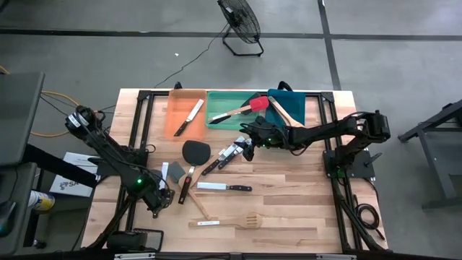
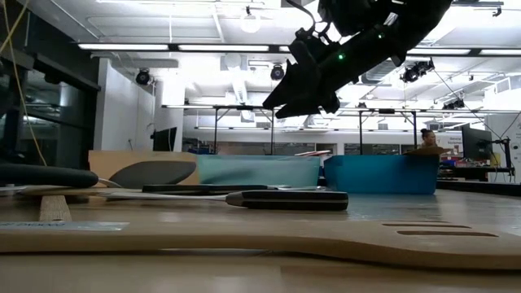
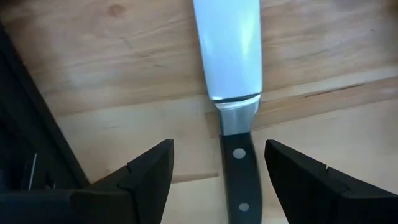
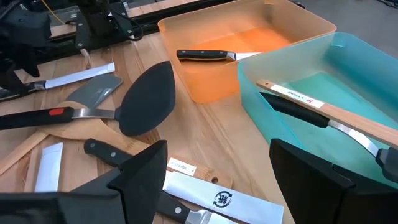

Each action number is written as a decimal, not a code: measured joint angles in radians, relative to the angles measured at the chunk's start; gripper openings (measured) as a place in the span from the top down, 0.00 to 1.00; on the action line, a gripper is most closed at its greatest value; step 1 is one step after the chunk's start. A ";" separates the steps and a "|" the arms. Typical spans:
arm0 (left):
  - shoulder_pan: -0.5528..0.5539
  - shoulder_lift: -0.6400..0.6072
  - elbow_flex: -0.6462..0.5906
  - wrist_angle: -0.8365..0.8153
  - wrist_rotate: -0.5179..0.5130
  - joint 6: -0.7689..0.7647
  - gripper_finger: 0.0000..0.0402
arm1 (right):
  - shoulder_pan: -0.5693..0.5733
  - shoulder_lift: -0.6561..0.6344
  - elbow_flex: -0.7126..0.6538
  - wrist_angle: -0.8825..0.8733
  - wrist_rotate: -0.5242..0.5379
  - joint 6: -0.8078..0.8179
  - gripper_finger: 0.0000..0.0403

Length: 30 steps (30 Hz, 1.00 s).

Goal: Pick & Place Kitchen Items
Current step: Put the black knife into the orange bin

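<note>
The left gripper (image 1: 163, 193) stands low at the near left of the table (image 1: 289, 217), its two fingers apart and empty. In the left wrist view a knife (image 3: 231, 93) lies flat on the wood between them: the black handle sits in the gap, the steel blade points away. I judge the step in hand is to take this knife. To do it well, the fingers should come down on both sides of the handle, not the blade, and close only when they are almost on the wood, so the knife does not slide or turn.

The right gripper (image 1: 249, 148) hangs above the middle of the table, also spread wide and holding nothing, over some knives. The orange tray (image 1: 175, 119) at the far side already holds one knife (image 1: 188, 118); the green tray (image 1: 216, 115) holds a red spatula (image 1: 242, 109).
</note>
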 joint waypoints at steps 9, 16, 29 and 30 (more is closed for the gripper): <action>0.000 0.065 0.003 0.034 0.011 -0.001 0.42 | 0.000 0.000 0.000 0.000 0.000 0.001 0.32; 0.001 0.069 0.003 0.050 0.011 0.004 0.59 | 0.000 0.000 0.000 0.000 0.000 0.005 0.32; 0.001 0.070 0.002 0.052 0.029 0.075 0.82 | 0.001 0.000 0.000 0.000 0.000 0.005 0.32; 0.001 0.070 0.004 0.048 0.029 0.082 0.82 | 0.001 0.000 0.000 0.000 0.000 0.005 0.32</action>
